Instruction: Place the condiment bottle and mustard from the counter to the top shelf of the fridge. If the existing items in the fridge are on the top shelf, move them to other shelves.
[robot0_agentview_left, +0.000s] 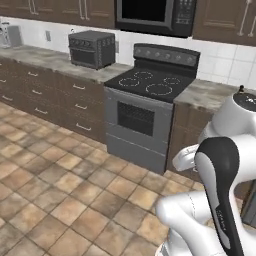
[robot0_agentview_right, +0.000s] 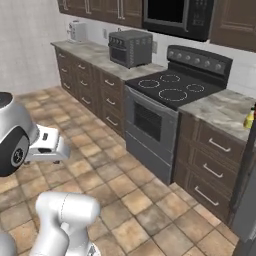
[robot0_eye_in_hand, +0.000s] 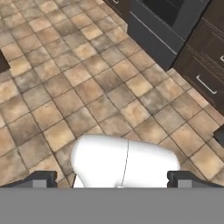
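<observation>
The mustard (robot0_agentview_right: 248, 120), a small yellow bottle, stands on the marbled counter (robot0_agentview_right: 220, 107) right of the stove, cut by the frame's right edge. A small dark tip (robot0_agentview_left: 241, 89) pokes up behind my arm's white link; I cannot tell whether it is the condiment bottle. A dark grey slab of the fridge (robot0_agentview_right: 247, 200) shows at the far right; its top shelf and the existing items are out of view. My gripper (robot0_eye_in_hand: 113, 180) is open, its fingertips (robot0_eye_in_hand: 41, 179) far apart with nothing between them. It hangs over the tiled floor, well away from the counter.
A black stove (robot0_agentview_left: 150, 82) with a grey oven front (robot0_agentview_right: 150, 125) stands between brown drawer runs (robot0_agentview_right: 212, 170). A toaster oven (robot0_agentview_left: 91, 48) sits on the left counter and a microwave (robot0_agentview_left: 152, 15) hangs above the stove. Tiled floor (robot0_agentview_left: 65, 185) lies in front.
</observation>
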